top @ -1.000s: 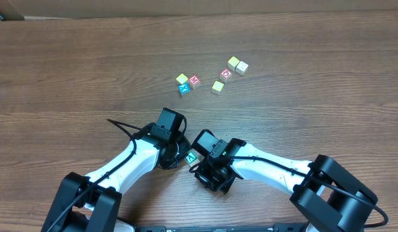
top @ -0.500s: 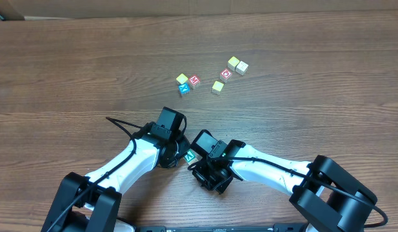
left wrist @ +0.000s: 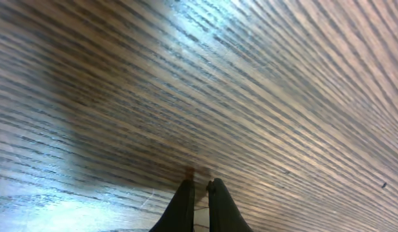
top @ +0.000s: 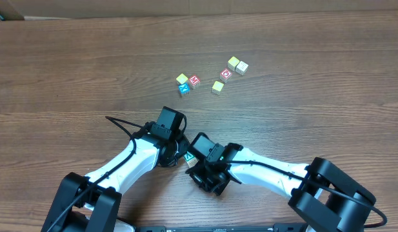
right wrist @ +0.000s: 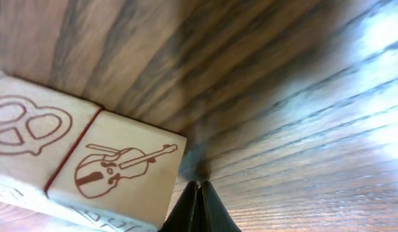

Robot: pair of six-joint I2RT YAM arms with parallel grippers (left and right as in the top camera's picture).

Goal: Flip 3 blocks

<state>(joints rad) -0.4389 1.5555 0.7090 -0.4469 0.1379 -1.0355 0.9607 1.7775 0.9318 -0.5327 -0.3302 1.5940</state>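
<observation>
Just left of the right claw (right wrist: 199, 205), pressed together: pale square-edged wooden cube (right wrist: 121, 174), red violin outline; left claw (left wrist: 200, 205) likewise pressed together over streaky woodgrain table (left wrist: 250, 96).

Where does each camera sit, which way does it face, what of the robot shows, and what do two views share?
Overhead: above the table, facing straight down on scattered alphabet cubes and a green block; left arm and right arm show.
Left wrist: low over bare wood, along the shut left gripper.
Right wrist: low, along the shut right gripper, beside violin block and pretzel block.
Shared: both wrist views show the same wood grain.
</observation>
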